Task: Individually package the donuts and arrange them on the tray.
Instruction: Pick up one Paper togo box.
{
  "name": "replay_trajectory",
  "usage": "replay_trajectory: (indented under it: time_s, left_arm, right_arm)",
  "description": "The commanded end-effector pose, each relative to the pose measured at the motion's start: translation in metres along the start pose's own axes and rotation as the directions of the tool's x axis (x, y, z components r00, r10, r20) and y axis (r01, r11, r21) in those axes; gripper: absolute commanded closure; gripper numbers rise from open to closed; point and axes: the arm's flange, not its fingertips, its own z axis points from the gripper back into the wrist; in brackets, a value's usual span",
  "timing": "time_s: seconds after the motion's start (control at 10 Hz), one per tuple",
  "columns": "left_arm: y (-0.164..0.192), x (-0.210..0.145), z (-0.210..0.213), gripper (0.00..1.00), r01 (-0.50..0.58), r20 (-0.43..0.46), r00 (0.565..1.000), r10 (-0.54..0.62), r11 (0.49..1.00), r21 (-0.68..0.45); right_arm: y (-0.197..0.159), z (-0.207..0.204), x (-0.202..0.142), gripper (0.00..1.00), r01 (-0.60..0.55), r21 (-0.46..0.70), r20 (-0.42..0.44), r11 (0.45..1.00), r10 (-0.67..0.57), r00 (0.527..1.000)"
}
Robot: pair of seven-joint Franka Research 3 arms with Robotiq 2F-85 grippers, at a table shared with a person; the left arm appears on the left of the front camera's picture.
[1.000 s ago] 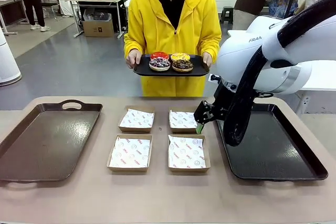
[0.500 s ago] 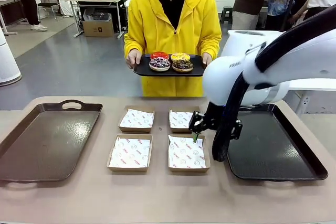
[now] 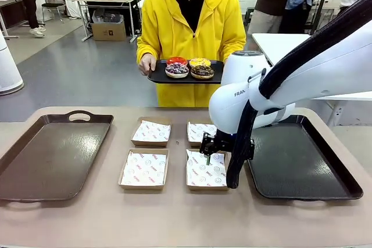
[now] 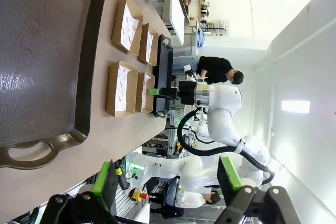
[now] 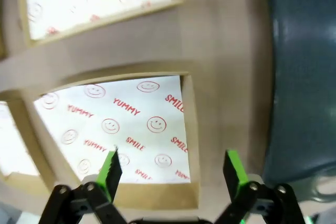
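Four donuts lie on a small black tray (image 3: 157,76) that a person in a yellow hoodie holds in both hands beyond the far table edge: red (image 3: 176,61), yellow (image 3: 199,62), sprinkled dark chocolate (image 3: 176,71) and plain chocolate (image 3: 201,72). My right gripper (image 3: 207,147) hangs open just above the near-right cardboard box (image 3: 204,172). In the right wrist view the right gripper (image 5: 173,169) is empty, its green pads straddling that box's right wall (image 5: 121,124). My left gripper (image 4: 167,179) is open and empty, off to the side of the brown tray (image 4: 47,51).
A large brown tray (image 3: 52,155) lies at the table's left and a dark tray (image 3: 302,166) at its right. Three more paper-lined boxes (image 3: 151,132) (image 3: 199,132) (image 3: 144,168) sit in the middle. My right arm's white body arches over the dark tray.
My right arm has swung left and lower, from the dark tray's left edge to over the near-right box. The person still holds the donut tray.
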Motion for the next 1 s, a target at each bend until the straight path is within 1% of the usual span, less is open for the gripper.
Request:
replay_trajectory:
  time_s: [0.0, 0.2, 0.5, 0.6, 0.7, 0.8, 0.9]
  left_arm:
    - [-0.002, -0.001, 0.001, 0.0, -0.001, 0.012, 1.0, 0.001, 1.0, -0.018]
    - [-0.002, -0.001, 0.001, 0.0, -0.001, 0.012, 1.0, 0.001, 1.0, -0.018]
    - [-0.002, -0.001, 0.001, 0.0, -0.001, 0.012, 1.0, 0.001, 1.0, -0.018]
    - [-0.002, -0.001, 0.001, 0.0, -0.001, 0.012, 1.0, 0.001, 1.0, -0.018]
    - [-0.002, -0.001, 0.001, 0.0, -0.001, 0.012, 1.0, 0.001, 1.0, -0.018]
    - [-0.002, -0.001, 0.001, 0.0, -0.001, 0.012, 1.0, 0.001, 1.0, -0.018]
    - [-0.002, -0.001, 0.001, 0.0, -0.001, 0.012, 1.0, 0.001, 1.0, -0.018]
  right_arm:
    - [0.007, -0.004, 0.005, 0.0, -0.037, -0.043, 0.018, 0.998, 0.037, 0.999]
    - [0.009, -0.004, 0.001, 0.0, -0.068, -0.063, 0.025, 0.996, 0.07, 0.997]
    - [0.002, -0.005, 0.0, 0.0, -0.114, -0.038, 0.015, 0.993, 0.114, 0.993]
    - [-0.001, -0.007, 0.001, 0.09, -0.126, -0.037, 0.024, 0.991, 0.127, 0.992]
    - [-0.003, -0.009, 0.001, 0.56, -0.124, -0.042, 0.014, 0.991, 0.125, 0.992]
    - [-0.004, -0.01, 0.001, 0.65, -0.126, -0.04, 0.011, 0.991, 0.126, 0.992]
    - [-0.006, -0.011, 0.002, 1.0, -0.122, -0.036, 0.007, 0.992, 0.123, 0.992]
